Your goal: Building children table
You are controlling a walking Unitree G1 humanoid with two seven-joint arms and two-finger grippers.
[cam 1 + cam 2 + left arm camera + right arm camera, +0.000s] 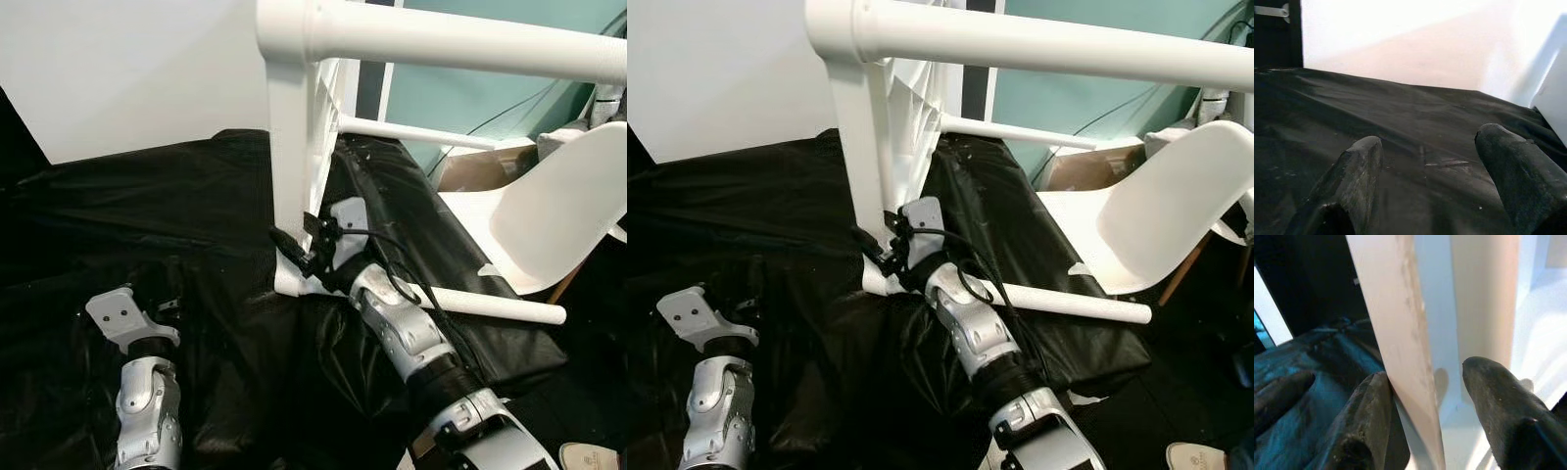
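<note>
A crinkled black plastic sheet (pixel 196 206) covers the whole work surface, sagging in folds toward the robot. Behind it stands a plain white wall (pixel 127 69), and further right a teal wall (pixel 490 93) with dark cables running down it. A white moulded chair (pixel 549 211) sits at the right, beside a cardboard box (pixel 480 168). A pale shoe (pixel 588 457) shows on the floor in the lower right corner.

The children's table (pixel 309 117) is white and lies tipped on its side on the sheet, its ribbed underside facing right. One round leg (pixel 460 41) runs across the top of the head views, a thinner one (pixel 416 132) juts out behind, and another leg (pixel 490 305) lies along the sheet toward the chair.

The right arm reaches forward and up from the lower right, wrist cables looping over it. The right hand (pixel 299 255) sits at the table's lower edge near the corner; in the right wrist view its fingers (pixel 1371 416) straddle the thin white panel edge, one pad touching it and the other standing slightly off, so the hand is partly open around the panel.

The left arm rests low at the left, well apart from the table. The left hand (pixel 1437 171) hovers over the bare sheet with its fingers (pixel 1359 169) spread wide, holding nothing.
</note>
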